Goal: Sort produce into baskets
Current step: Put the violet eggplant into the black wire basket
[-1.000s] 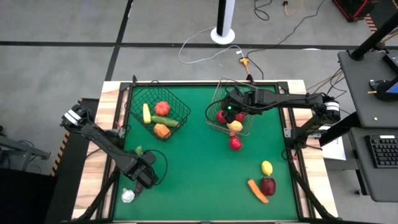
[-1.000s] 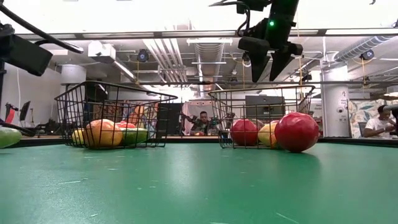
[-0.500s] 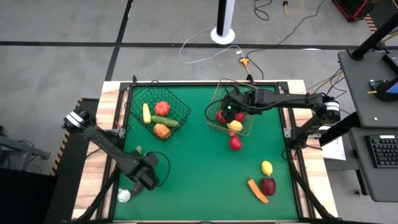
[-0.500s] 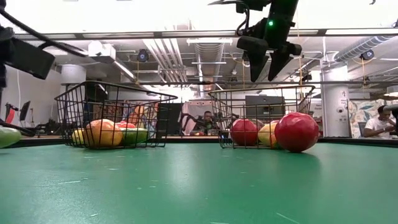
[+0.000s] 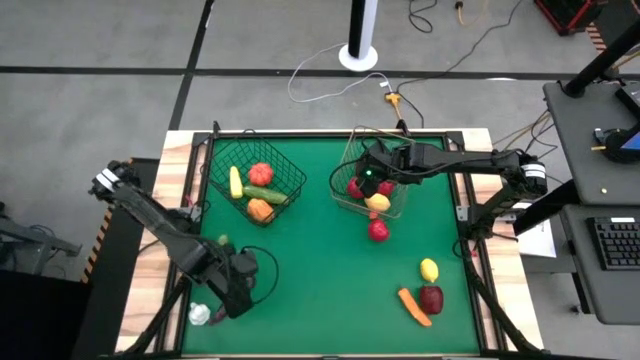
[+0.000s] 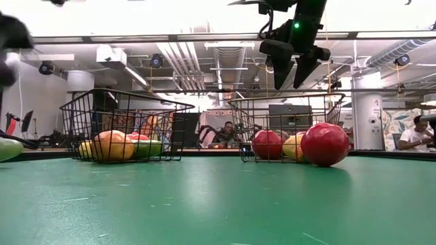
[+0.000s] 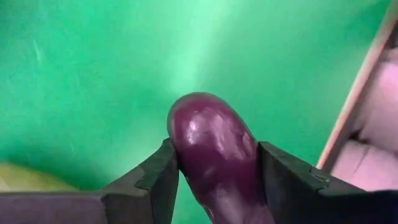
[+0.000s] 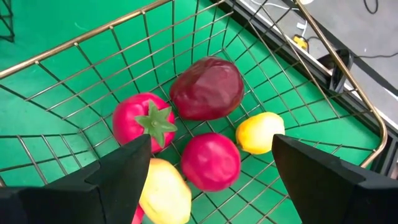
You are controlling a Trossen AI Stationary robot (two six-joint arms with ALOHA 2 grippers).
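My left gripper (image 5: 238, 287) hangs near the table's front left and is shut on a purple eggplant (image 7: 214, 146), which the gripper hides in the high view. My right gripper (image 8: 211, 168) stands open above the pale wire basket (image 5: 350, 150), touching nothing. Inside that basket lie red, dark red and yellow fruits (image 8: 207, 88). The dark wire basket (image 5: 290, 172) at the far left holds a tomato, a cucumber, a yellow piece and an orange one. A red apple (image 5: 378, 230) rests on the mat just in front of the pale basket. My left gripper pinches the eggplant between its two fingers (image 7: 155, 177), on opposite sides near its rounded end (image 7: 205, 112), which sticks out past the fingertips. The fingers point steeply down from above. The eggplant looks lifted clear of the green mat.
A white garlic (image 5: 199, 314) and a green piece (image 5: 222, 241) lie close to my left gripper. A lemon (image 5: 429, 269), a carrot (image 5: 414, 307) and a dark red apple (image 5: 431, 298) sit at the front right. The mat's middle is bare.
My left gripper has shut on the eggplant, rolled at the wrist and risen, lifting the eggplant off the mat and drifting slightly toward the table's right. In the low view its arm has climbed mostly out of the picture.
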